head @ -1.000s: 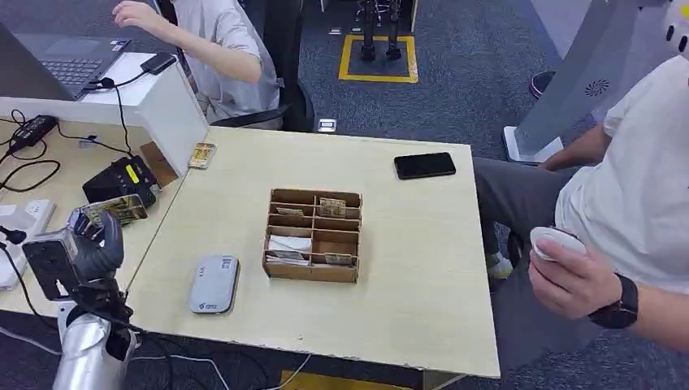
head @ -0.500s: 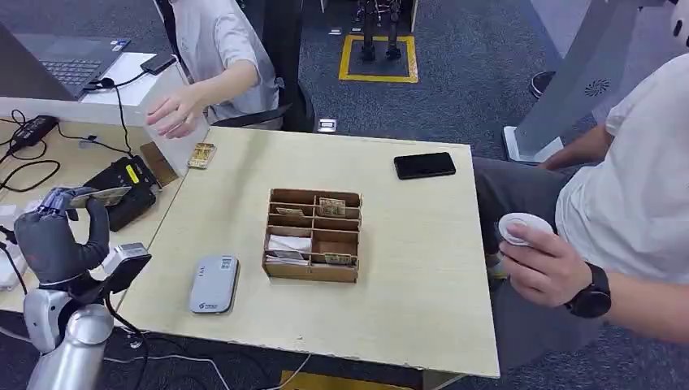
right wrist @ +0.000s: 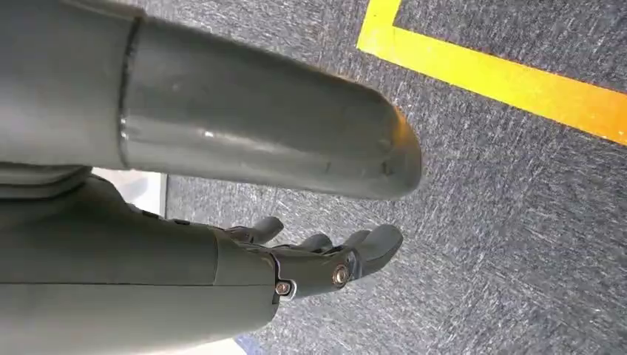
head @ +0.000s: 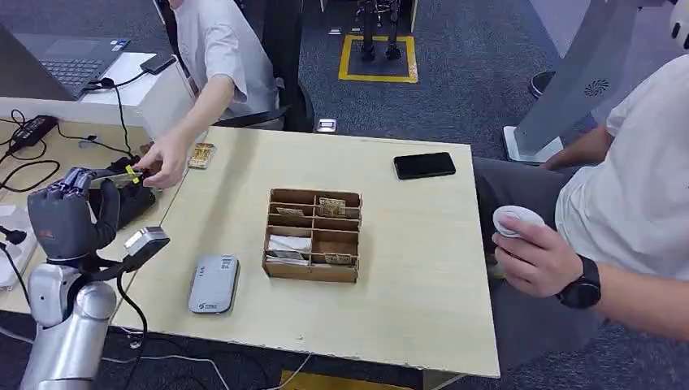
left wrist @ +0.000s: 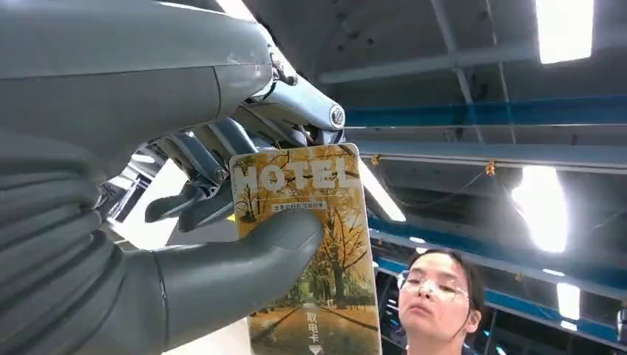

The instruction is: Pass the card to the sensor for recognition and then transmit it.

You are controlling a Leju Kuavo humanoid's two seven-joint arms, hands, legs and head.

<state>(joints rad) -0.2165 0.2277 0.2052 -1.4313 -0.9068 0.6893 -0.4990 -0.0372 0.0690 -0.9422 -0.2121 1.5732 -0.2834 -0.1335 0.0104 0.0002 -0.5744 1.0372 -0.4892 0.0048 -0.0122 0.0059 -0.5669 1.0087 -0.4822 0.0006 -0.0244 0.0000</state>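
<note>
At table's left edge: left hand (head: 69,218) raised, thumb and fingers (left wrist: 214,277) pinching the card (left wrist: 314,244) (printed "HOTEL", autumn trees).
Card: above the black device (head: 122,188); a person's hand (head: 166,160) reaches to it.
Sensor: grey reader (head: 214,283) on the table (head: 406,268), beside the cardboard organiser (head: 313,235).
Right hand (right wrist: 325,255): hangs over carpet, fingers loosely apart, holding nothing.

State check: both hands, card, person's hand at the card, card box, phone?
left hand: raised, holds the card
card: pinched between thumb and fingers, "HOTEL" side to the wrist camera
person's hand: reaching in, fingers at the card's far end
right hand: hangs over the floor, holds nothing
box: open, cards in several compartments
phone: flat on the table, screen dark
</note>
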